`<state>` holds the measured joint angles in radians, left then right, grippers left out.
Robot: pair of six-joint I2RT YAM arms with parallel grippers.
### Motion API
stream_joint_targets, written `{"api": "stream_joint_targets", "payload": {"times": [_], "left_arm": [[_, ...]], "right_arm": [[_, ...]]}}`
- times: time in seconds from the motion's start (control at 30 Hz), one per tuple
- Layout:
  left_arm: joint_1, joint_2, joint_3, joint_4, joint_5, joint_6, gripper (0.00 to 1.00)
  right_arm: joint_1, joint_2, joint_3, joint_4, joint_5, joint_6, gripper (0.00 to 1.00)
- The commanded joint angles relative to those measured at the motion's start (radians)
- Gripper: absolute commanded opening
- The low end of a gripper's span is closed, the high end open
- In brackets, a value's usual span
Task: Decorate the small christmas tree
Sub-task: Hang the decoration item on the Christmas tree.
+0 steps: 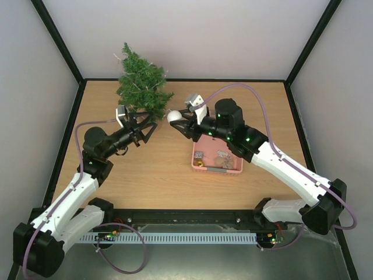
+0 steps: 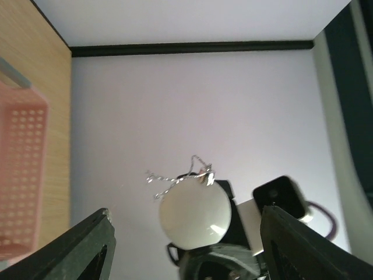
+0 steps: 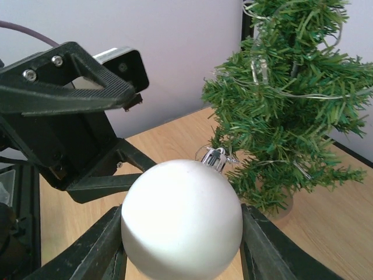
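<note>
White bauble (image 3: 182, 219) fills the near view, pinched by the right gripper (image 1: 179, 120), wire hook on top. Beyond it, left gripper (image 1: 149, 127) spread wide, empty. Further back, the small christmas tree (image 1: 141, 81) stands at the far edge of the worktop (image 1: 175, 175). Light and tippy, I'd say; bristly branches bend, so steady it low on the trunk.
</note>
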<state>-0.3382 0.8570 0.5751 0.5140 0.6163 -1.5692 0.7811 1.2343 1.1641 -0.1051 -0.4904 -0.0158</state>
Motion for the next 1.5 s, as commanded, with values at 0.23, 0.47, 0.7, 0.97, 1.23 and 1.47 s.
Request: {"api": "stream_joint_targets", "payload": {"times": [0.23, 0.47, 0.7, 0.97, 1.23, 1.47], "left_arm": [[-0.009, -0.012, -0.044, 0.115, -0.044, -0.340, 0.72], [-0.007, -0.001, -0.038, 0.107, -0.047, -0.369, 0.68], [-0.006, 0.010, -0.036, 0.102, -0.077, -0.325, 0.38], [0.007, 0.022, -0.040, 0.085, -0.098, -0.214, 0.03], [0.034, 0.032, 0.038, -0.052, -0.099, 0.034, 0.02], [0.036, 0.081, 0.194, -0.216, -0.093, 0.289, 0.02]], "right_arm": [[0.071, 0.042, 0.045, 0.084, 0.036, 0.006, 0.42], [0.106, 0.057, 0.045, 0.089, 0.064, 0.000, 0.42], [0.113, 0.028, -0.005, 0.083, 0.062, -0.006, 0.42], [0.113, 0.006, -0.040, 0.058, 0.032, -0.029, 0.42], [0.114, 0.011, -0.078, 0.074, 0.029, -0.047, 0.42], [0.113, 0.057, -0.060, 0.125, 0.097, -0.070, 0.42]]}}
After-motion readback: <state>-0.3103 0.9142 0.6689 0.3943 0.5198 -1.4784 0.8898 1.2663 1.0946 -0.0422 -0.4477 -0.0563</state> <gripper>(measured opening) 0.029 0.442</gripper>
